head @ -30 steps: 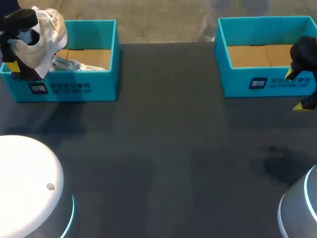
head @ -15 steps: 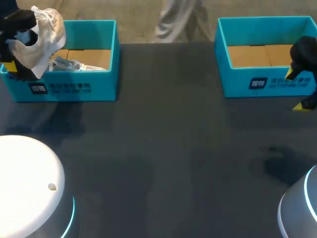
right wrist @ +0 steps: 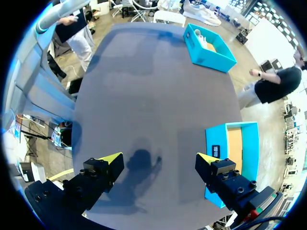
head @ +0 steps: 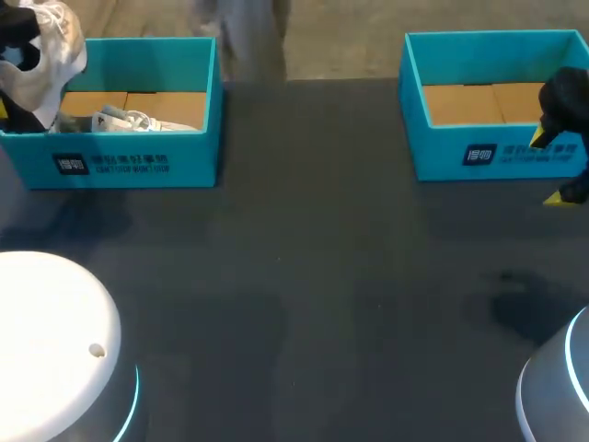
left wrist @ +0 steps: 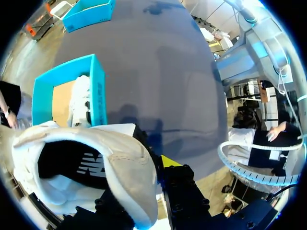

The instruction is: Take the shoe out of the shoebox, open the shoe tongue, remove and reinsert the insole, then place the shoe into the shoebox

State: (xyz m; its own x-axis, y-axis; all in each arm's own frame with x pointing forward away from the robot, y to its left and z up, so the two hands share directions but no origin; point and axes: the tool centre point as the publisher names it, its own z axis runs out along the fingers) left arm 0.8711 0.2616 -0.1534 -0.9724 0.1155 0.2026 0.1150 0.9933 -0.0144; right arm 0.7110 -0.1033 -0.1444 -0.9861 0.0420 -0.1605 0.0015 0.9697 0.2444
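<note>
Starting with my left claw (left wrist: 144,184): it's pinching the shoe (left wrist: 127,167). One yellow tip pokes out beside the upper. The other is buried under the shoe, so I only see half the grip from the wrist cam. That cam looks straight down into the shoe's opening, with dark lining inside and white fabric all round it.

On the head cam the shoe (head: 51,55) hangs clear of the table (head: 304,276), up at the left end of the left box (head: 193,157). From that angle it overlaps the box's end wall. A second shoe (head: 138,120) lies inside the box on the cardboard floor, toward the front wall. The left wrist cam catches it too: second shoe (left wrist: 80,103) tucked right against one long wall of the left box (left wrist: 98,96), ahead of the claw.

Over on the other side, my right claw (right wrist: 159,159) is spread wide above the table, with its own shadow on the dark top between the fingers. The right box (right wrist: 250,158) sits just beside one finger, cardboard floor showing. On the head cam the right claw (head: 548,168) hangs in front of the right box (head: 442,157), at the right end of its front wall. The two boxes are well apart, at opposite far corners of the table.
</note>
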